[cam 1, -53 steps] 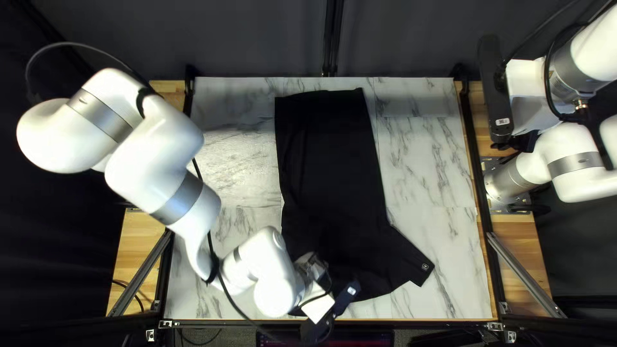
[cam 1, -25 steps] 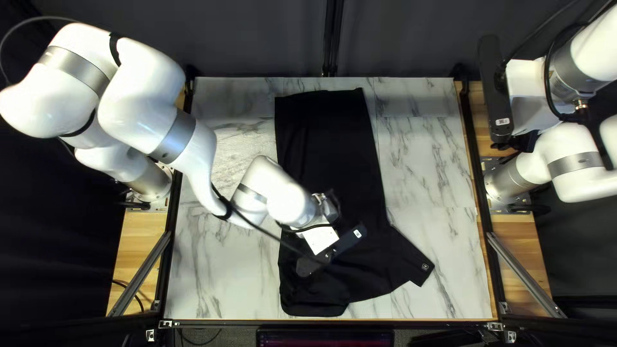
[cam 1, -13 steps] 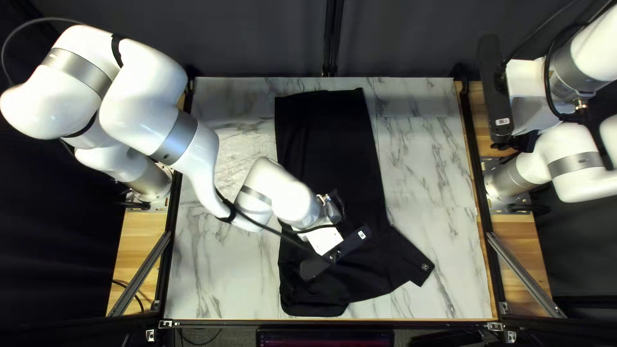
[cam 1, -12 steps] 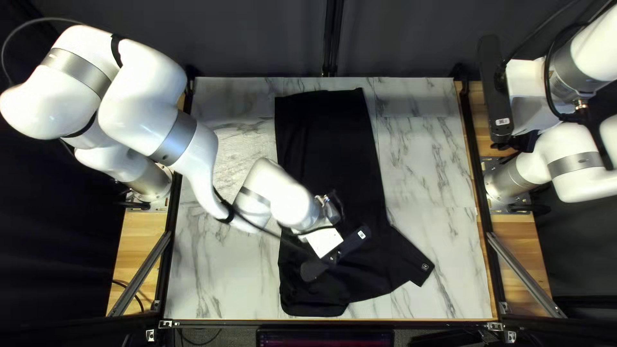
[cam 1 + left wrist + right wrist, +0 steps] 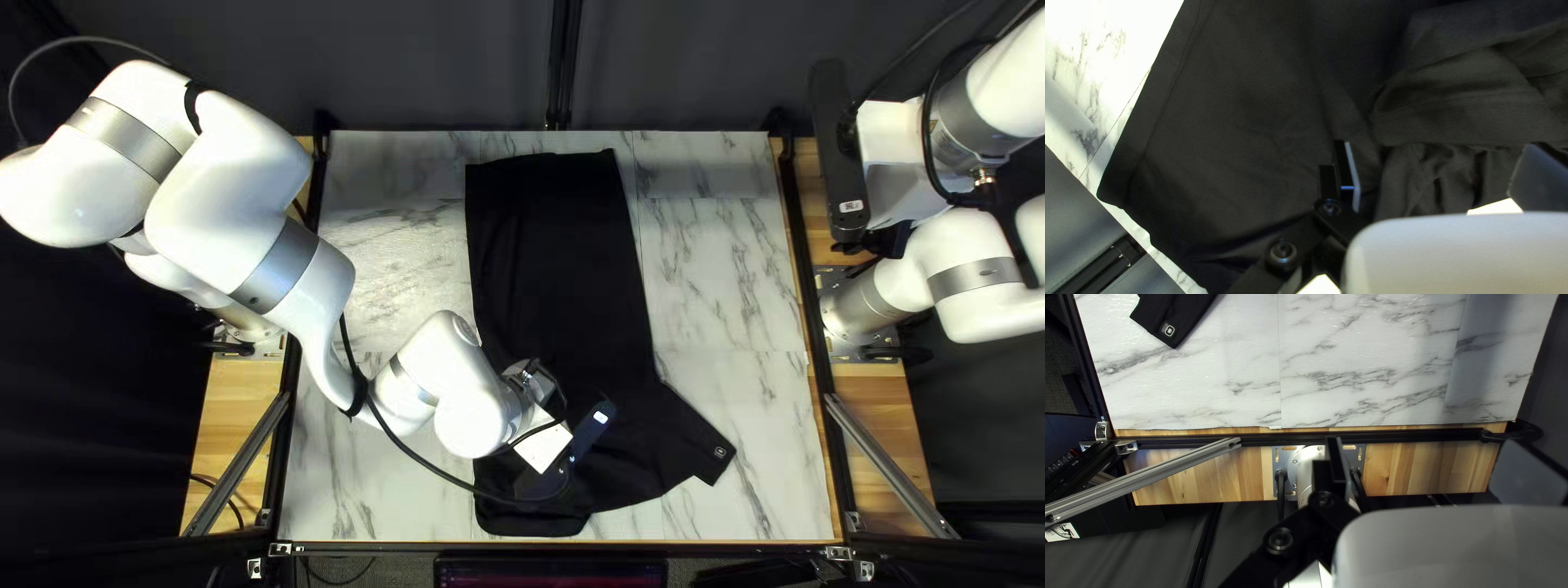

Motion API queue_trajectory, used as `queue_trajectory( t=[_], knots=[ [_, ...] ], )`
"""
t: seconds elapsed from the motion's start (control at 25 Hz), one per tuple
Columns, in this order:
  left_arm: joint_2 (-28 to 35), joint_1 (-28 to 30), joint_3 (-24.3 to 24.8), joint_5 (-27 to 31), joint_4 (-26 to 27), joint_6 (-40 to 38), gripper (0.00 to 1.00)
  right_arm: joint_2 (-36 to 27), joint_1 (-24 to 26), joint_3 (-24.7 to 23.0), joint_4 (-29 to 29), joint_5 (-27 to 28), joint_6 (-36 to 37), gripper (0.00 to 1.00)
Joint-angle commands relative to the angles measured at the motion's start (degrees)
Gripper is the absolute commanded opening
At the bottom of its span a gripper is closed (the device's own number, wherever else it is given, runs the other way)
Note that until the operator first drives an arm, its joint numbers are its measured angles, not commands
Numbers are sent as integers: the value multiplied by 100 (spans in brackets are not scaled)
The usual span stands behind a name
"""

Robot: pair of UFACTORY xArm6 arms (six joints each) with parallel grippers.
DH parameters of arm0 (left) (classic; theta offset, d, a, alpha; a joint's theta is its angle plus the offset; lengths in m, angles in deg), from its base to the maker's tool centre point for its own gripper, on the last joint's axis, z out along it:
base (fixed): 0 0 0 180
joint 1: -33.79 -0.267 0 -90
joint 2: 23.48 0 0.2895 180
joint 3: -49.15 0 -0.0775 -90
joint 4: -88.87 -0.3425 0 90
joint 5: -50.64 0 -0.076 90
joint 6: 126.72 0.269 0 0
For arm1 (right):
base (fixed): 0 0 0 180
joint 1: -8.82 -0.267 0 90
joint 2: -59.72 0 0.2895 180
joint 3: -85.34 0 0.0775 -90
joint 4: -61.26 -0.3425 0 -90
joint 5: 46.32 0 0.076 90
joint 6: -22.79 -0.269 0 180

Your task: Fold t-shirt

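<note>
From the left gripper (image 5: 1350, 174), the shirt (image 5: 555, 261) lies directly below and all around: its near part is under the gripper, and the rest runs away toward the table's far edge. Whether this gripper is spread or closed I cannot tell, since its own mount hides much of it; from this angle the small gap down to the cloth is hard to judge too. Just beside it the cloth is bunched in soft folds (image 5: 1470, 92); on the other side it lies flatter, out to a stitched edge with marble tabletop (image 5: 1105, 103) beyond.

The left arm (image 5: 245, 196) is clearly the nearer one. The right arm (image 5: 947, 283) is off at the table's right side, well apart from the cloth, with its right gripper (image 5: 1334, 457) above the wooden edge; I cannot tell that one's state either.

The shirt's long axis runs from the far edge to the near edge, its straight end far away. One sleeve (image 5: 697, 441) sticks out toward the near right corner. It looks narrowed lengthwise already, so I would judge the next move is tucking that sleeve in or folding the near end up along this axis.
</note>
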Motion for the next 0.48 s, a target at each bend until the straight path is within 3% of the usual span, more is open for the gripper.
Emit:
queue_trajectory(
  t=[0.04, 0.2, 0.48],
  knots=[
    [64, -56, -108, -7, 157, -785, 100, 0, 0, 0, 0, 0, 0, 100],
    [88, 27, -68, -381, 446, -2393, 100, 0, 0, 0, 0, 0, 0, 100],
    [82, 49, -81, -387, 459, -2513, 100, 0, 0, 0, 0, 0, 0, 100]
  ],
)
